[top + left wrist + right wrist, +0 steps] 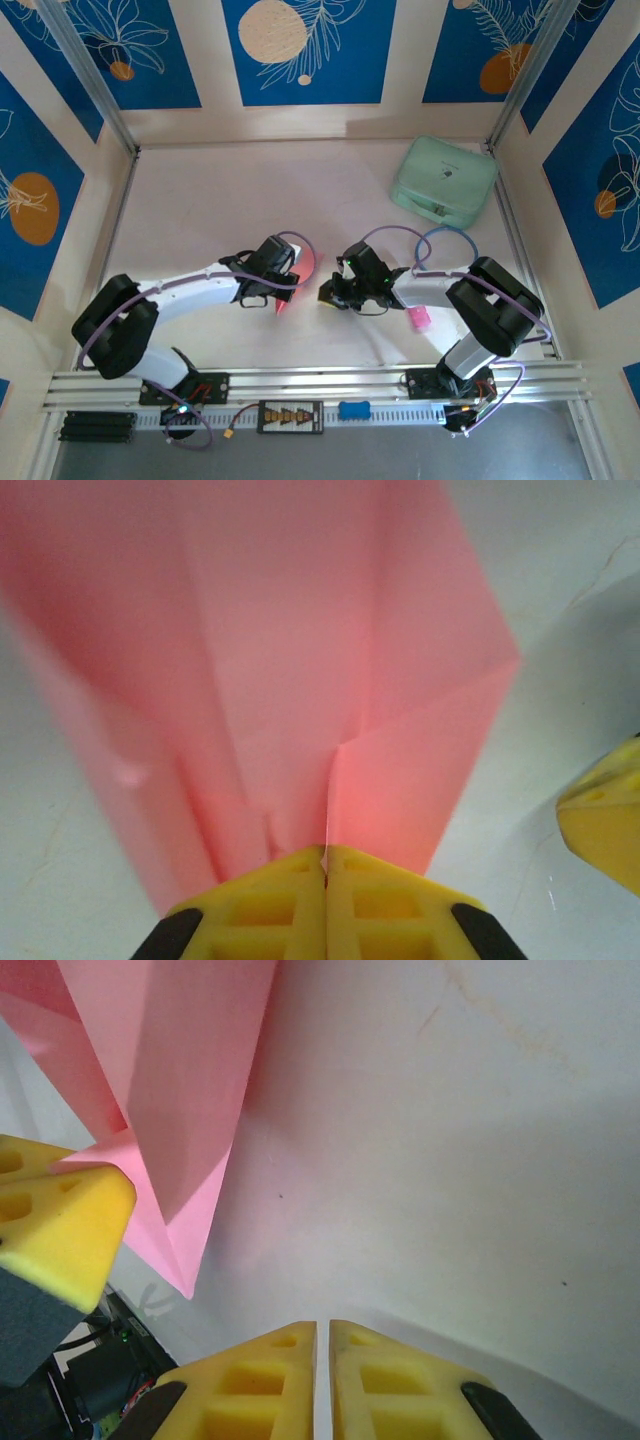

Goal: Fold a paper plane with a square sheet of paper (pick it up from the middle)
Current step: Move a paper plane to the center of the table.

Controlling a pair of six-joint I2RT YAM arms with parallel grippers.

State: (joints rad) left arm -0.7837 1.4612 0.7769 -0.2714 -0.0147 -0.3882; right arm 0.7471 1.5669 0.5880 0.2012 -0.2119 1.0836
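- Now the left gripper [325, 865] has its yellow fingers pressed together at the bottom middle of the left wrist view, pinching the lower edge of the paper plane [300, 660].
- Folded from pink paper, the paper plane fans upward from the pinch and covers most of the upper left and centre of that frame. Creases run along it, and one ridge line comes down to meet the fingertips.
- From the top view, the paper plane shows as a pink patch with a redder pointed tip just left of the frame's centre, at the end of the left arm and over the pale table [200, 200].
- At the bottom of the right wrist view, the right gripper [322, 1335] has its fingers slightly open with nothing between them, just a narrow gap.
- In the upper left of the right wrist view the paper plane points downward, held against a yellow finger of the left gripper at the left edge. Whether its tip touches the table I cannot tell.
- In the top view the two grippers face each other near the middle of the frame, close but apart.
- A mint-green case [443, 180] sits in the upper right of the table, well apart from both grippers.
- A small bright-pink object [418, 318] lies just beside the right arm, to the lower right of centre.
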